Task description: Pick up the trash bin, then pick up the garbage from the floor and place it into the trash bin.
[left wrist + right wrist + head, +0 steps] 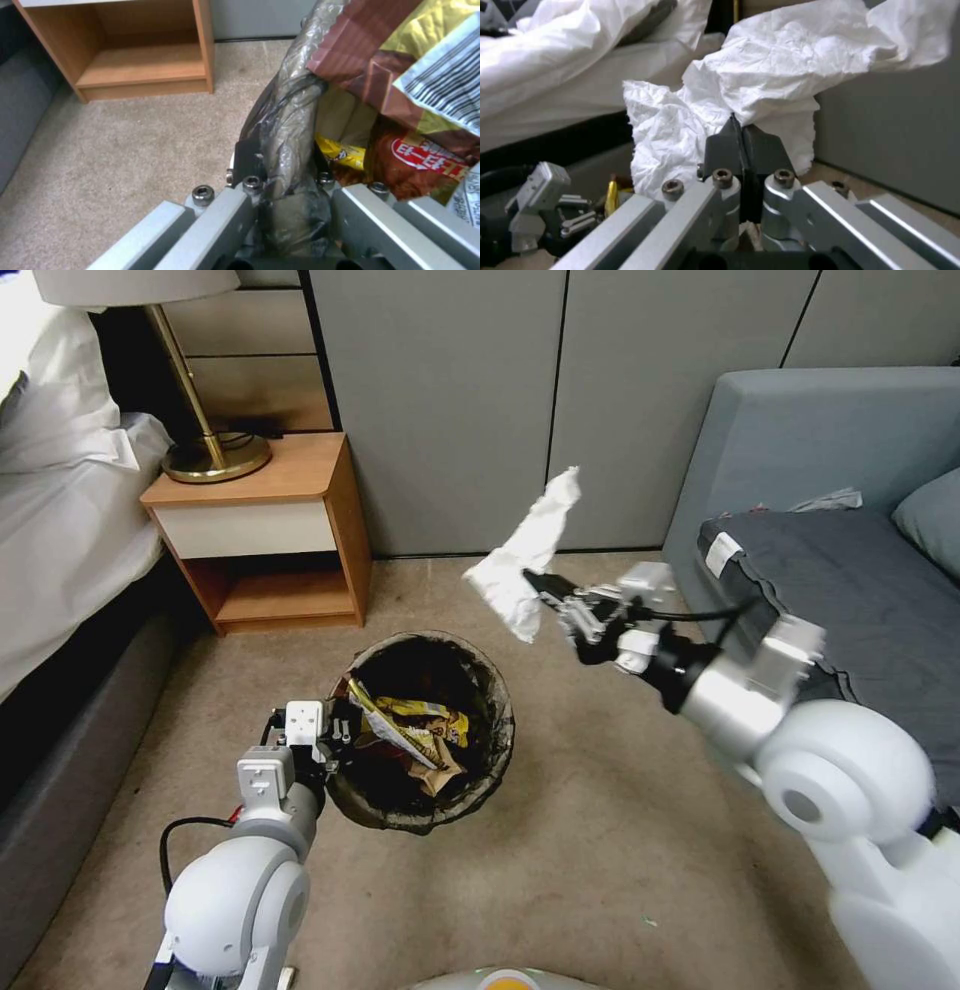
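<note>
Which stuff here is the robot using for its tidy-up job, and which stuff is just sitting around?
Part of the job:
- trash bin, rim pinched by the left tool
- snack wrappers already inside it
- crumpled white tissue, held in the air by the right tool
- floor

Just sitting around:
- wooden nightstand
- brass lamp
- bed
- grey sofa

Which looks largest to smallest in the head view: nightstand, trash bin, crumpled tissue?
1. nightstand
2. trash bin, held at its rim by the left gripper
3. crumpled tissue, held aloft by the right gripper, nearer the camera, so its true size is unsure.
</note>
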